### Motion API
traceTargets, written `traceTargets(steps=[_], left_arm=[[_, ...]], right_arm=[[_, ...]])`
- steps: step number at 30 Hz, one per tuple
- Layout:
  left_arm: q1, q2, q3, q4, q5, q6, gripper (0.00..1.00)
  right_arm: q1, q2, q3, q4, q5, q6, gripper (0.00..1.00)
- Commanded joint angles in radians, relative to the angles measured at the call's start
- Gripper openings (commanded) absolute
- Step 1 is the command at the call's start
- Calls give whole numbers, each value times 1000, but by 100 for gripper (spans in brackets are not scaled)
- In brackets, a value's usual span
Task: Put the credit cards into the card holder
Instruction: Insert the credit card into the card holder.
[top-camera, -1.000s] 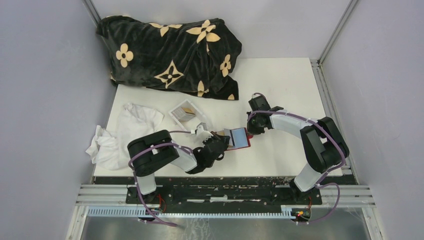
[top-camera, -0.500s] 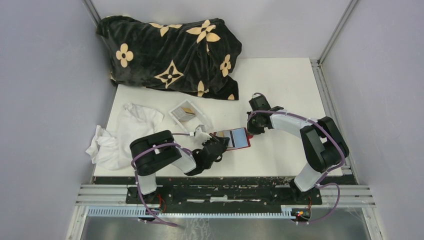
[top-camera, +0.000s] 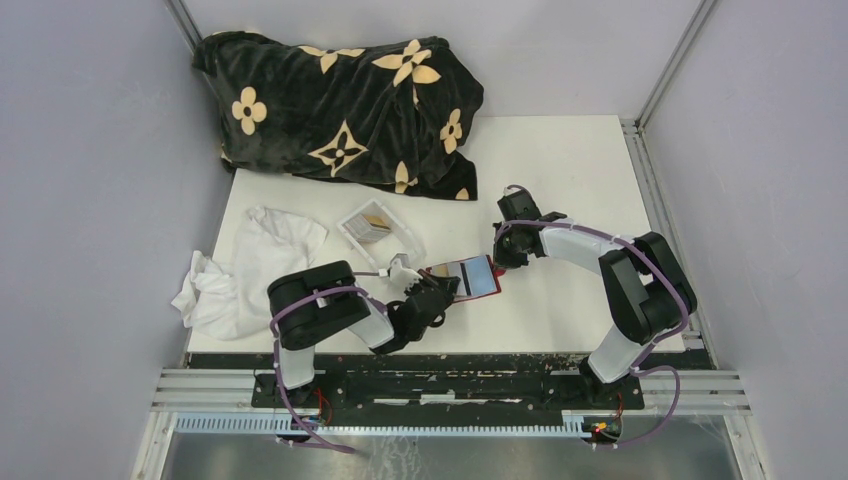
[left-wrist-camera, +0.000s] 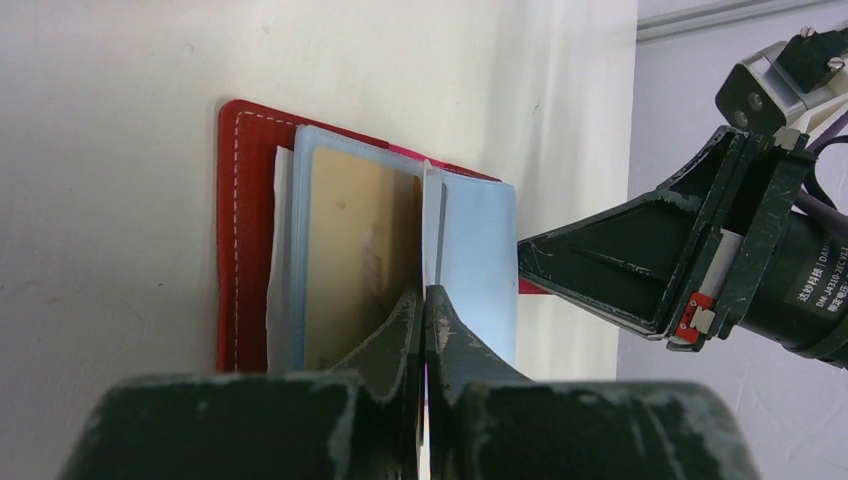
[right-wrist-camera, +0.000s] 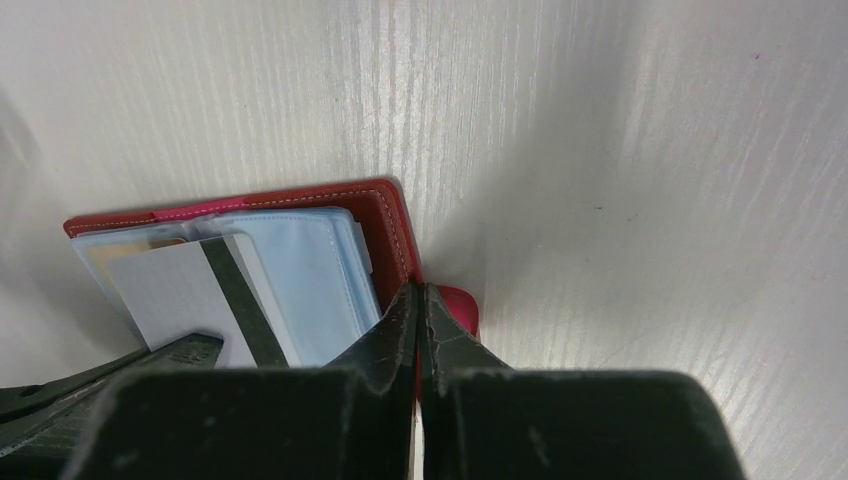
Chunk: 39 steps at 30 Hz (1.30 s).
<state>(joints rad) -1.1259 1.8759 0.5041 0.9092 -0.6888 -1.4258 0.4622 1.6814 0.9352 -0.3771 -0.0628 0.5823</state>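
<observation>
The red card holder (top-camera: 478, 278) lies open on the table, its light blue sleeves (right-wrist-camera: 320, 280) fanned up. A yellow-orange credit card (left-wrist-camera: 360, 250) sits in one sleeve. My left gripper (left-wrist-camera: 422, 292) is shut on a grey credit card (right-wrist-camera: 180, 290) with a black stripe. That card shows edge-on (left-wrist-camera: 432, 220) in the left wrist view, with its far end among the sleeves. My right gripper (right-wrist-camera: 420, 288) is shut on the card holder's red edge (right-wrist-camera: 395, 230) by the snap tab and pins that side down. From above, the two grippers (top-camera: 447, 290) (top-camera: 497, 265) flank the holder.
A clear plastic box (top-camera: 375, 230) with more cards stands just behind the left gripper. A crumpled white cloth (top-camera: 240, 270) lies at the left. A black blanket with tan flowers (top-camera: 340, 100) fills the back left. Bare white table (top-camera: 570, 170) stretches to the back right.
My left arm's elbow has swung a little to the right, nudging the held card slightly further over the card holder. The right arm has stayed still.
</observation>
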Motion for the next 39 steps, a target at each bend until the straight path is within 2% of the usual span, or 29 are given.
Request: traceTargets(steps=[1, 10, 17, 32, 39], left_arm=[[-15, 42, 1, -67, -35, -73, 3], [-15, 51, -23, -6, -128, -158, 3], [-15, 82, -26, 40, -138, -191, 3], [-17, 126, 23, 48, -64, -110, 3], [-17, 140, 89, -51, 3, -47, 3]], right_arm=[[4, 44, 0, 33, 0, 13, 1], [6, 48, -4, 30, 8, 13, 1], [5, 54, -5, 29, 2, 14, 1], [5, 61, 0, 17, -3, 7, 1], [5, 67, 0, 14, -6, 1, 1]])
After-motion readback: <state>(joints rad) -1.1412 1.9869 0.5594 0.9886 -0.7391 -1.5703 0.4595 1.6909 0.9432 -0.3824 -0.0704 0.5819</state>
